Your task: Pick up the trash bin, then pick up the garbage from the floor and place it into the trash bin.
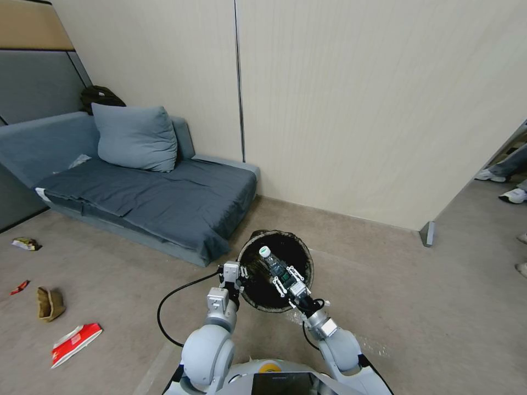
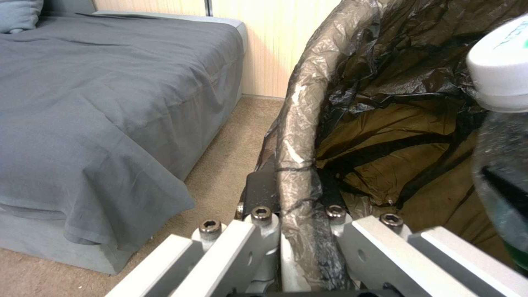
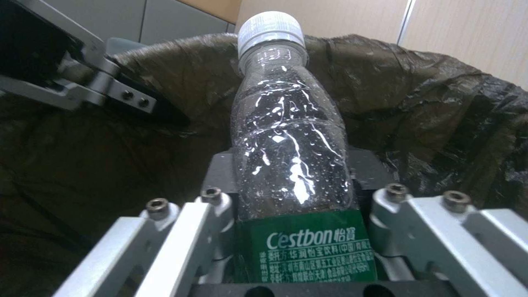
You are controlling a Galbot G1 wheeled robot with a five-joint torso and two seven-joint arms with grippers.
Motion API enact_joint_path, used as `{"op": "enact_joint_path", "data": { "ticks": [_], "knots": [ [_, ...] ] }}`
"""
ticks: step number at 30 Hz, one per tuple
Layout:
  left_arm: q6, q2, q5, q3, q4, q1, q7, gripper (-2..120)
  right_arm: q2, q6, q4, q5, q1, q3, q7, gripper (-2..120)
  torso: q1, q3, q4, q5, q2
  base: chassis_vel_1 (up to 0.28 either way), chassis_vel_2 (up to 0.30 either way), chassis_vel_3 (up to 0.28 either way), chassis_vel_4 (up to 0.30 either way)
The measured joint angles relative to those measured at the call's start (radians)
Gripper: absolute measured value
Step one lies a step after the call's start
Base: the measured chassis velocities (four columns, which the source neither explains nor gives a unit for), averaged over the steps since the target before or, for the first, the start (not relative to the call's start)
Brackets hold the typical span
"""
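The trash bin (image 1: pixel 299 249), lined with a black bag, is lifted off the floor and tipped toward me. My left gripper (image 1: pixel 240 272) is shut on its rim (image 2: pixel 300 123), one finger inside and one outside. My right gripper (image 1: pixel 284 278) is opening around a clear green-labelled bottle (image 1: pixel 272 262) over the bin's mouth, white cap pointing away. Close up, the bottle (image 3: pixel 291 144) lies between the right gripper's (image 3: pixel 291 181) fingers above the bag (image 3: pixel 440 103). More garbage lies on the floor at left: a red-and-white carton (image 1: pixel 74 343), a tan paper bag (image 1: pixel 49 303), a red scrap (image 1: pixel 19 287), a yellow wrapper (image 1: pixel 26 243).
A grey sofa (image 1: pixel 153 203) with a pillow (image 1: pixel 134 137) stands just left of the bin, against the beige wall (image 1: pixel 357 109). A black cable (image 1: pixel 164 307) loops beside my left arm. People's shoes (image 1: pixel 508 186) show at the right edge. Bare carpet lies to the right.
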Motion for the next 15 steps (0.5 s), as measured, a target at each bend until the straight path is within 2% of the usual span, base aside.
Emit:
{"op": "enact_joint_path", "data": {
  "ticks": [1,2,3,5,8,9,12,13,15],
  "knots": [
    [0.0,0.0,0.0,0.0,0.0,0.0,0.0,0,0.0,0.0,0.0,0.0,0.0,0.0,0.0,32,0.0,0.0,0.0,0.0,0.0,0.0,0.0,0.0,0.0],
    [0.0,0.0,0.0,0.001,0.0,0.0,0.0,0,0.001,-0.002,-0.001,-0.005,0.003,0.0,0.004,43,0.0,0.0,0.0,-0.0001,0.0,0.0,0.0,0.0,0.0],
    [0.0,-0.001,0.001,0.001,0.0,0.0,0.0,0,0.002,-0.003,-0.001,-0.006,0.004,0.0,0.005,48,0.0,0.0,0.0,0.0,0.0,0.0,0.0,0.0,0.0],
    [0.0,-0.002,0.001,0.003,0.0,-0.001,0.0,0,0.003,-0.003,-0.001,-0.007,0.005,0.0,0.005,52,0.0,0.0,0.0,0.0,0.0,0.0,0.0,0.0,0.0],
    [-0.001,-0.006,0.003,0.009,0.001,-0.002,0.001,0,0.008,-0.003,0.0,-0.012,0.004,0.0,0.005,67,0.0,0.0,-0.0001,0.0,0.0,0.0,0.0,0.0,0.0],
    [-0.001,-0.006,0.003,0.009,0.001,-0.002,0.001,0,0.008,-0.003,0.0,-0.012,0.004,0.0,0.005,67,0.0,0.0,-0.0001,0.0,0.0,0.0,0.0,0.0,0.0],
    [-0.002,-0.007,0.004,0.009,0.002,-0.001,0.001,0,0.01,-0.003,0.017,-0.013,-0.005,-0.004,0.005,82,0.0,0.0,-0.0001,-0.0001,0.0,0.0,0.0,0.0,0.0],
    [-0.002,-0.007,0.004,0.009,0.002,-0.001,0.001,0,0.01,-0.003,0.017,-0.013,-0.005,-0.004,0.005,82,0.0,0.0,-0.0001,-0.0001,0.0,0.0,0.0,0.0,0.0],
    [-0.002,-0.01,0.004,0.011,0.002,0.001,0.001,0,0.013,-0.003,0.035,-0.01,-0.014,-0.013,0.006,92,0.0,0.0,0.0,0.0,0.0,0.0,0.0,0.0,0.0]
  ]
}}
